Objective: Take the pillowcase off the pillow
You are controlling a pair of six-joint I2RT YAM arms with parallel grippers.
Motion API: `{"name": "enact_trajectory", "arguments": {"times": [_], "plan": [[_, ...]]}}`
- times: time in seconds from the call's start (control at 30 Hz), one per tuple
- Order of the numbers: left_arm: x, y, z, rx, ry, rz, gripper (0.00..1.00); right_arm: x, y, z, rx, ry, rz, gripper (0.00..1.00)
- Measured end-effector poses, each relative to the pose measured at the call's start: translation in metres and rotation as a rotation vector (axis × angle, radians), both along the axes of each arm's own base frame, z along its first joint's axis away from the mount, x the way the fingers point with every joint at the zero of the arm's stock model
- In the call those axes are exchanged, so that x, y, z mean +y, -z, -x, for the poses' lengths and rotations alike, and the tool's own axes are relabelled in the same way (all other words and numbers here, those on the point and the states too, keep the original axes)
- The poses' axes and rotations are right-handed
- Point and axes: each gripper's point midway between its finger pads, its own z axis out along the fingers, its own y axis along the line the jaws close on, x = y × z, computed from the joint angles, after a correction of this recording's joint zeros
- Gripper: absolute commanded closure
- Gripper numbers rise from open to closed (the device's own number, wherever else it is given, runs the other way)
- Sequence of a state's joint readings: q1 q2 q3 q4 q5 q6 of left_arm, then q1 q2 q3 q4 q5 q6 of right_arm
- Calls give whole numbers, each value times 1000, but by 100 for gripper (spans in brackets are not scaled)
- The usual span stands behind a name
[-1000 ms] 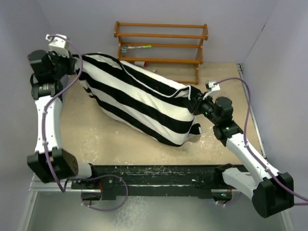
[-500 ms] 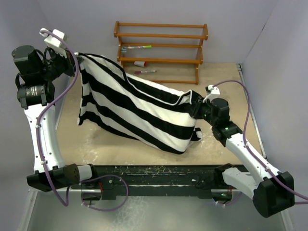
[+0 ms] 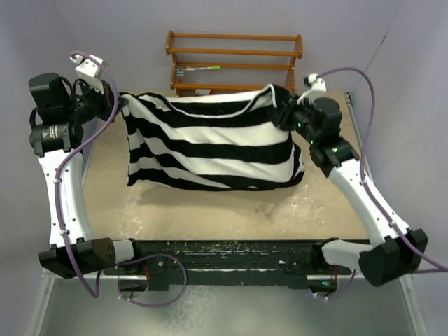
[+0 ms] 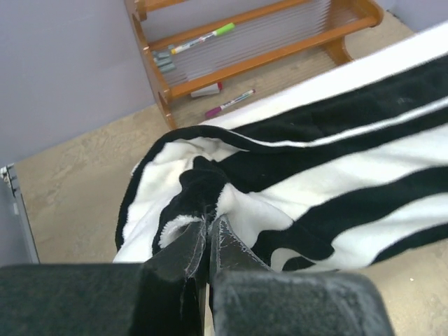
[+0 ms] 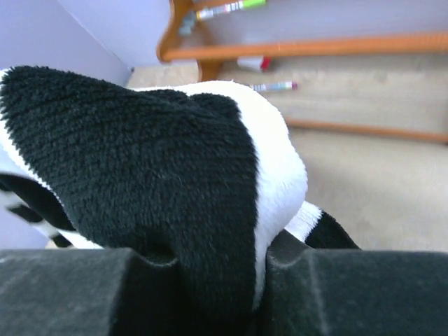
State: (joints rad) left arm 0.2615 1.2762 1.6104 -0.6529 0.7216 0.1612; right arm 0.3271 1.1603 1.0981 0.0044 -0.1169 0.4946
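Pillowcase (image 3: 210, 150) in front of rack (image 3: 234, 64)

1. Table (image 3: 210, 213): tan matte top, dusted with white specks (image 3: 136, 210) toward the near edge.
2. Wooden rack (image 3: 234, 36): three tiers, standing at the table's far edge by the wall.
3. Green-capped marker (image 4: 203, 39): lies on a rack tier (the wire-strung one).
4. Pink marker (image 4: 229, 103), small red-tipped white piece (image 4: 206, 89): lower in the rack, tier unclear.
5. Striped pillowcase (image 3: 210, 150): lower edge sags to the tabletop; contact uncertain.
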Motion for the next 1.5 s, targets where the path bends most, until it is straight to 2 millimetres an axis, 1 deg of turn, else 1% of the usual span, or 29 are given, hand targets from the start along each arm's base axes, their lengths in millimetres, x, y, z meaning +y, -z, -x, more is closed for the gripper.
{"name": "enact_trajectory", "arguments": {"times": [0.03, 0.07, 0.13, 0.17, 0.2, 0.3, 0.4, 0.47, 0.53, 0.57, 0.6, 0.63, 0.77, 0.83, 0.87, 0.9, 0.93, 0.97, 1.0, 1.07, 1.1, 1.13, 1.17, 1.2, 1.27, 1.3, 1.37, 1.43, 1.5], "plan": [[-2, -3, 2, -3, 11, 3, 100, 2, -13, -9, -10, 7, -2, 56], [-6, -7, 5, -6, 29, 8, 100, 3, -26, -19, -20, 18, -2, 49], [-17, -14, 15, -11, 90, 23, 100, 5, -44, -37, -45, 37, -4, 29], [-23, -16, 21, -6, 129, 32, 100, 5, -47, -44, -49, 48, -1, 14], [-31, -17, 28, 4, 176, 43, 100, 5, -46, -48, -46, 54, 3, 2], [-62, -12, 54, 48, 337, 71, 100, -2, -30, -53, -8, 105, 34, 0], [-100, -3, 81, 103, 502, 93, 100, -7, -12, -51, 21, 159, 93, 0], [-122, 4, 96, 129, 591, 99, 100, 2, -10, -46, 16, 151, 125, 0], [-135, 10, 105, 150, 636, 101, 100, 20, -12, -35, -10, 122, 156, 0], [-138, 14, 107, 159, 646, 99, 100, 32, -14, -26, -33, 95, 168, 0], [-141, 17, 108, 167, 649, 96, 100, 47, -14, -11, -59, 49, 172, 0], [-142, 19, 106, 174, 647, 93, 100, 58, -14, 2, -76, 11, 171, 0], [-148, 21, 102, 185, 652, 98, 100, 113, -16, 77, -189, -194, 114, 0], [-153, 21, 101, 189, 664, 104, 100, 148, -20, 112, -238, -292, 90, 0], [-156, 21, 100, 194, 671, 108, 100, 168, -21, 124, -270, -321, 86, 0], [-159, 21, 100, 198, 677, 111, 100, 183, -21, 144, -276, -379, 79, 0], [-162, 21, 99, 205, 681, 114, 100, 207, -15, 164, -290, -433, 93, 0], [-165, 21, 98, 203, 686, 111, 100, 226, -7, 179, -293, -468, 116, 1], [-168, 21, 97, 204, 690, 111, 100, 240, 1, 188, -292, -486, 141, 2], [-171, 19, 97, 205, 689, 110, 100, 272, 25, 203, -274, -502, 220, 4], [-171, 19, 96, 204, 685, 109, 100, 281, 39, 205, -262, -491, 261, 5], [-171, 18, 96, 200, 679, 106, 100, 286, 57, 206, -247, -473, 305, 6], [-170, 17, 95, 194, 673, 103, 100, 284, 73, 205, -231, -453, 349, 6], [-170, 16, 94, 190, 666, 100, 100, 280, 82, 203, -223, -436, 369, 7], [-168, 16, 92, 184, 645, 92, 100, 261, 98, 199, -206, -386, 407, 7], [-167, 15, 92, 181, 635, 89, 100, 250, 102, 197, -198, -360, 412, 7], [-164, 12, 91, 167, 614, 80, 100, 228, 103, 194, -183, -310, 411, 6], [-162, 9, 89, 149, 593, 73, 100, 210, 98, 193, -168, -270, 389, 4], [-161, 7, 88, 138, 578, 71, 100, 202, 93, 192, -161, -247, 363, 2]]}}
